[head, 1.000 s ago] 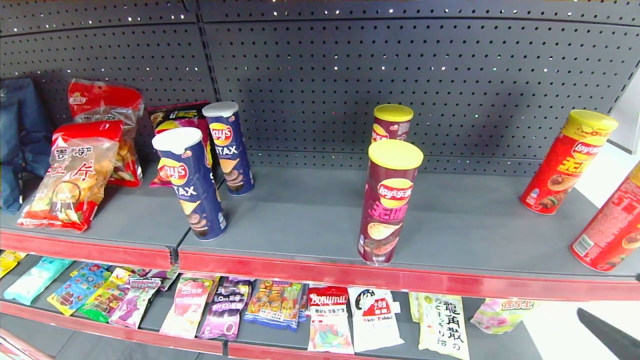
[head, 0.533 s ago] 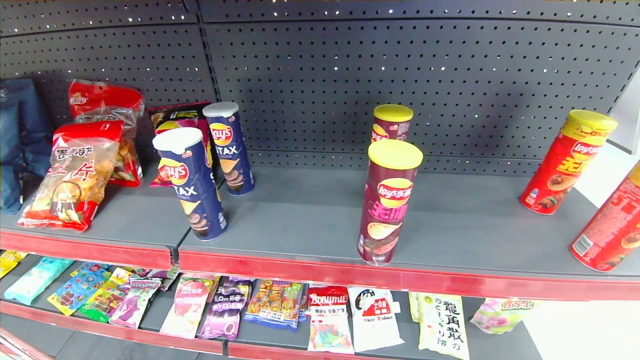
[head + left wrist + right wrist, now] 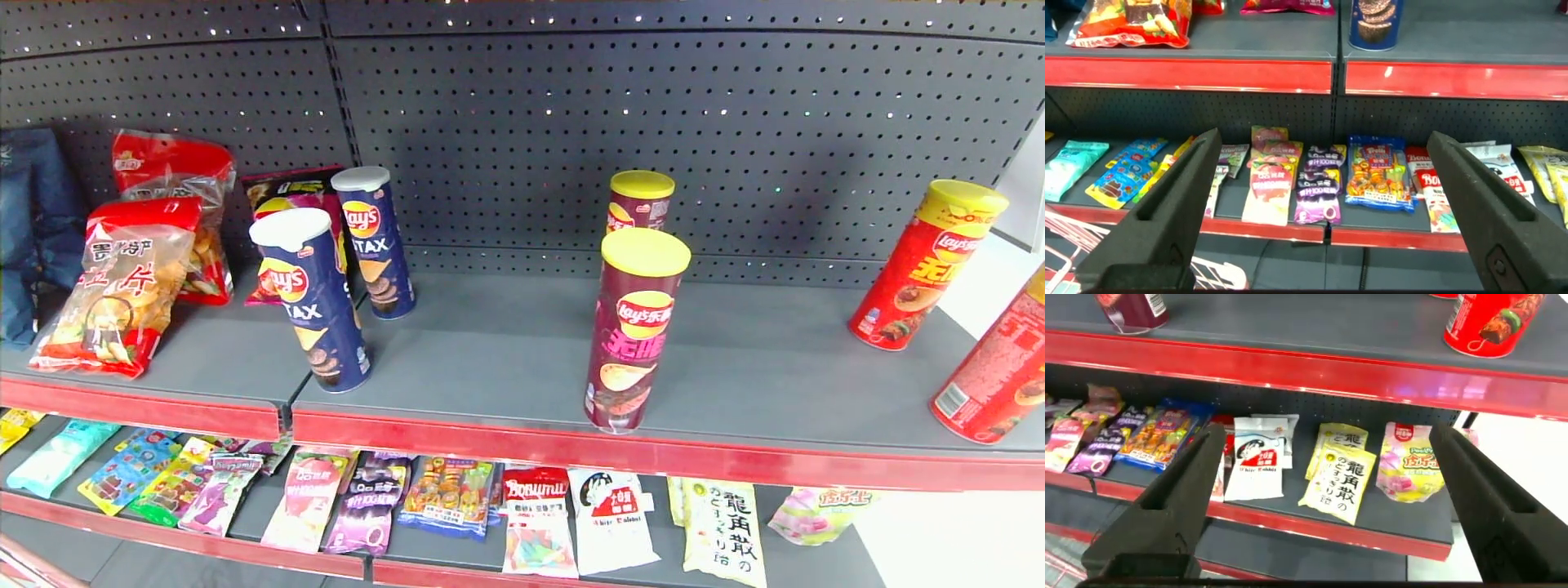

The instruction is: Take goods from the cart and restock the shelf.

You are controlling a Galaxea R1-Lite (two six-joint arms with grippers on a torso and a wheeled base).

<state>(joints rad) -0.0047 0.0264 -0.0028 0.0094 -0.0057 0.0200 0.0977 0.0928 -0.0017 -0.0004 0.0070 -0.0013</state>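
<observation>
Both arms sit low, facing the lower shelf [image 3: 1417,513]. The left gripper [image 3: 1323,139] and right gripper [image 3: 1327,431] are each spread wide with nothing between the fingers. The goods are up on the upper shelf [image 3: 506,343], above the jaws (well apart from both). There's a maroon chip can [image 3: 633,327] with a yellow lid, upright at the front edge, and a white-lidded navy chip can [image 3: 314,298] off to its left.
</observation>
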